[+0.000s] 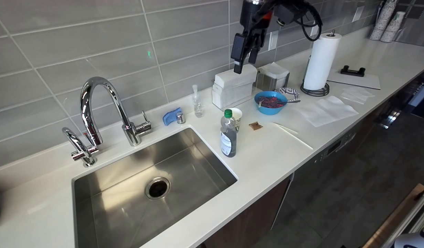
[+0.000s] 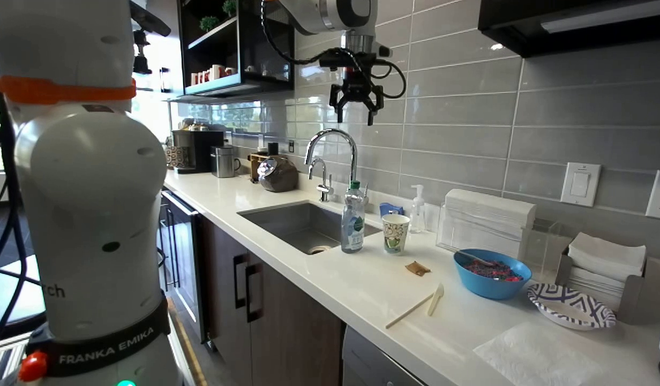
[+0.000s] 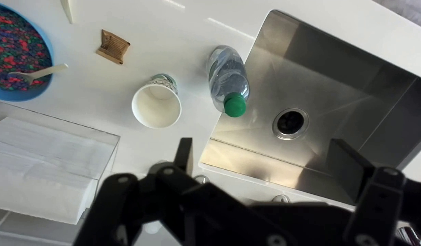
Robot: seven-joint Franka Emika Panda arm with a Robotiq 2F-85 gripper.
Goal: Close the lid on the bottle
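Clear plastic bottle (image 2: 353, 222) upright on the bench (image 2: 373, 279), just beside the sink (image 1: 124, 203), green lid (image 3: 234, 105) on its top, the hand (image 2: 355, 121) hanging up there high above both, well apart from them, its fingers (image 3: 349, 169) spread wide, just air between.

The white table (image 2: 373, 284) bears the upright bottle (image 2: 353, 228), a cup (image 2: 395, 234) near it, a brown scrap (image 2: 417, 268), a stick (image 2: 409, 310), a blue bowl (image 2: 486, 287), a plate (image 2: 571, 300) and paper (image 2: 539, 356).
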